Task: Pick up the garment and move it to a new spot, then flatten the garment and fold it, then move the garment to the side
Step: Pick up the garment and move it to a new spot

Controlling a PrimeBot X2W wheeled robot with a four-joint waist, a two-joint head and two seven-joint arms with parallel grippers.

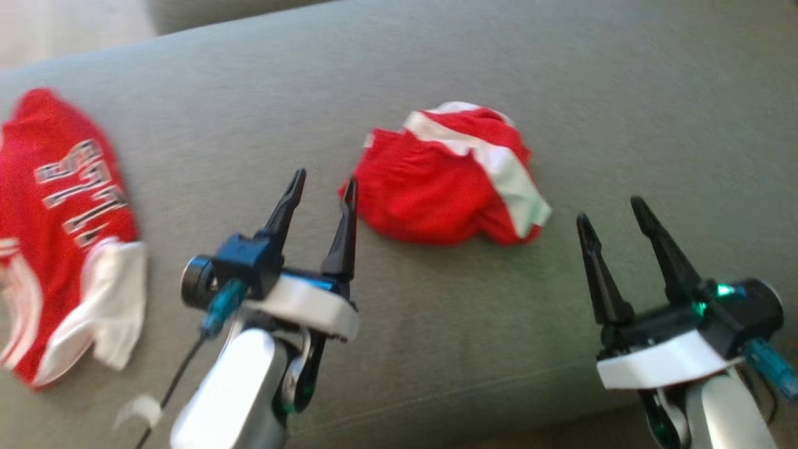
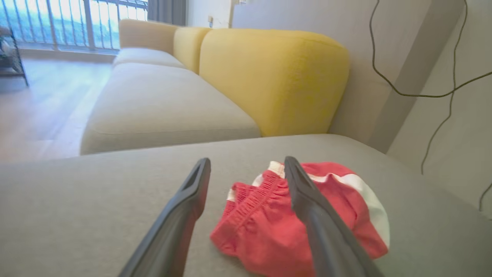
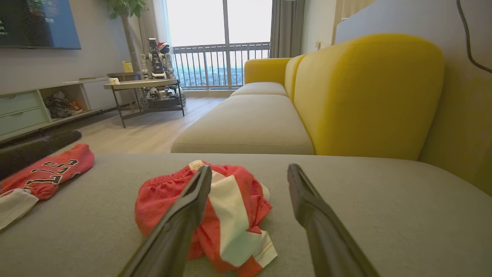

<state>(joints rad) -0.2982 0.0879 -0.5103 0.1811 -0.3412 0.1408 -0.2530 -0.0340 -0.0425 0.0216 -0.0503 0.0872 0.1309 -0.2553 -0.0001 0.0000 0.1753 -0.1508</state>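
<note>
The garment [image 1: 436, 187] is a pair of red shorts with a white side stripe, lying crumpled in the middle of the grey sofa seat [image 1: 499, 324]. My left gripper [image 1: 325, 179] is open just to its left, and its right fingertip almost touches the cloth edge. In the left wrist view the garment [image 2: 261, 231] lies partly behind the right finger of the open left gripper [image 2: 246, 161]. My right gripper [image 1: 610, 209] is open and empty, a short way right of the garment. In the right wrist view the garment [image 3: 234, 215] lies behind the left finger of the right gripper [image 3: 250, 168].
A red jersey [image 1: 62, 206] with white trim and lettering lies at the seat's left end, also in the right wrist view [image 3: 46, 171]. A yellow back cushion [image 3: 365, 96] rises behind the seat. A low table [image 3: 142, 86] stands on the wooden floor beyond.
</note>
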